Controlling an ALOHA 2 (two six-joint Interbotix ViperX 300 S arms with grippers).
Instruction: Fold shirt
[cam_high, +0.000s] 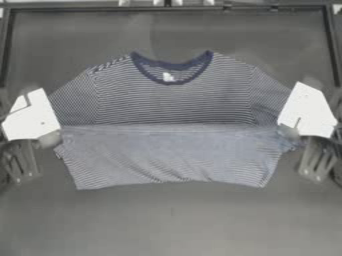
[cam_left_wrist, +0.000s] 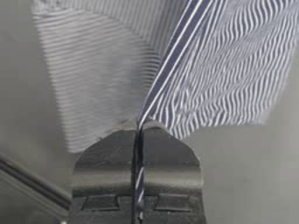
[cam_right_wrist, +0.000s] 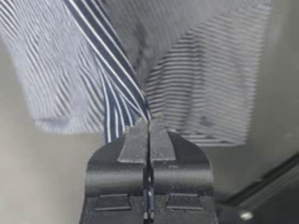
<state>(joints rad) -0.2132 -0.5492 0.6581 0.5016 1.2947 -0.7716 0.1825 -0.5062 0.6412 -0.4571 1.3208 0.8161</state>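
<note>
Illumination is even and diffuse with soft shadows, white arm covers are overexposed in the top view, and fine stripes on the shirt (cam_high: 167, 105) shimmer with moiré.

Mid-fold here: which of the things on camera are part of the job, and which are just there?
Part of the job:
- navy-and-white striped soft cloth T-shirt, lower half folded up over itself
- left pincer, shut on the shirt's left edge
- right pincer, shut on the shirt's right edge

Just there:
- dark flat table
- nothing else loose in view

Right hand (cam_right_wrist: 148, 127) clamped on striped shirt (cam_right_wrist: 192, 87)
</note>
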